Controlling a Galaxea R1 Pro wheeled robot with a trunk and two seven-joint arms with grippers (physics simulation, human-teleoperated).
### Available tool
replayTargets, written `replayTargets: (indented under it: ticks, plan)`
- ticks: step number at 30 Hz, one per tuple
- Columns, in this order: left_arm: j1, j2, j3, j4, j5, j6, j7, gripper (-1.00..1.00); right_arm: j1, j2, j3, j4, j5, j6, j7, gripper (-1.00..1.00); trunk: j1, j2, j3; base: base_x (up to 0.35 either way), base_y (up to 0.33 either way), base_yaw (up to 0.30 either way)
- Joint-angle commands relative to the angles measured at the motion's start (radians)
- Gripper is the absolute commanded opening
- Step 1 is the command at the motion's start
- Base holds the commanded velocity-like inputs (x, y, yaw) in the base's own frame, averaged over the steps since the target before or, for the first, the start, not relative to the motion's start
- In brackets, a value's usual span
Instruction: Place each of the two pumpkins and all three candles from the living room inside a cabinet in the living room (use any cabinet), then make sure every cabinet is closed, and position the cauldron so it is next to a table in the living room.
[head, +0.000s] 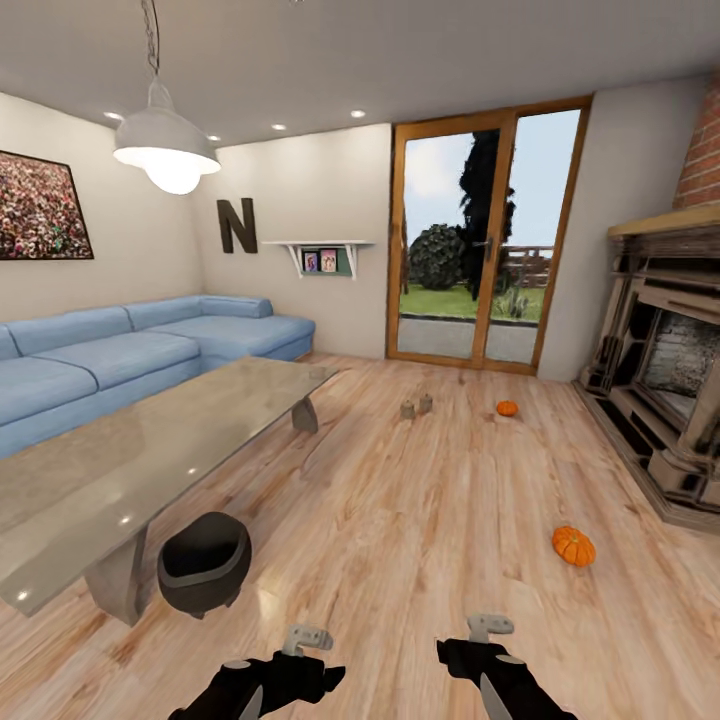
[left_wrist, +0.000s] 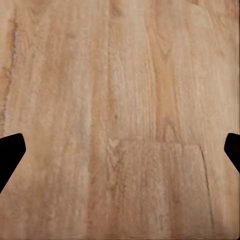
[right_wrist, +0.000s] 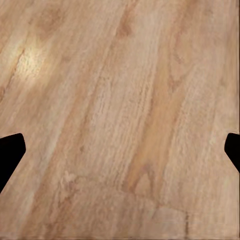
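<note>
Two orange pumpkins lie on the plank floor, one close by on the right (head: 574, 546) and one farther off toward the glass door (head: 507, 408). Two beige candles (head: 408, 409) (head: 425, 403) stand together on the floor left of the far pumpkin. The black cauldron (head: 205, 563) sits on the floor against the near leg of the glossy grey table (head: 150, 440). My left gripper (head: 305, 638) (left_wrist: 120, 150) and right gripper (head: 488, 628) (right_wrist: 120, 150) hover low over bare floor, both open and empty. The cabinet is out of view.
A blue corner sofa (head: 120, 355) runs behind the table on the left. An ornate stone fireplace (head: 665, 390) under a brick chimney lines the right wall. A wood-framed glass door (head: 480, 240) closes the far end. A pendant lamp (head: 165, 150) hangs over the table.
</note>
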Motion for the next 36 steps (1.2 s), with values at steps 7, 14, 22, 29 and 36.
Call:
replayTargets:
  ticks: [7,14,22,29,36]
  plan:
    - [0.000,0.000,-0.001,-0.002,0.000,0.006,-0.002,1.00,0.000,0.000,0.001,-0.002,-0.009,0.005,-0.005,1.00,-0.001,-0.001,-0.001,-0.298,0.121,-0.296]
    - [0.000,0.000,-0.001,-0.002,0.000,0.006,-0.003,1.00,0.000,0.001,0.001,-0.002,-0.009,0.005,-0.005,1.00,-0.001,-0.001,-0.001,-0.182,0.075,-0.296]
    - [0.000,0.000,-0.001,-0.002,0.000,0.006,-0.003,1.00,0.000,0.002,0.002,-0.001,-0.009,0.005,-0.005,1.00,-0.001,-0.001,-0.001,-0.021,0.007,-0.296]
    - [0.000,0.000,-0.001,0.000,0.000,0.006,-0.003,1.00,0.000,0.002,0.002,-0.001,-0.009,0.005,-0.005,1.00,-0.001,-0.001,-0.001,-0.002,0.001,-0.296]
    - [0.000,0.000,-0.001,0.000,0.000,0.005,-0.003,1.00,0.000,0.002,0.002,0.000,-0.009,0.005,-0.005,1.00,-0.001,-0.001,-0.001,0.000,0.000,-0.296]
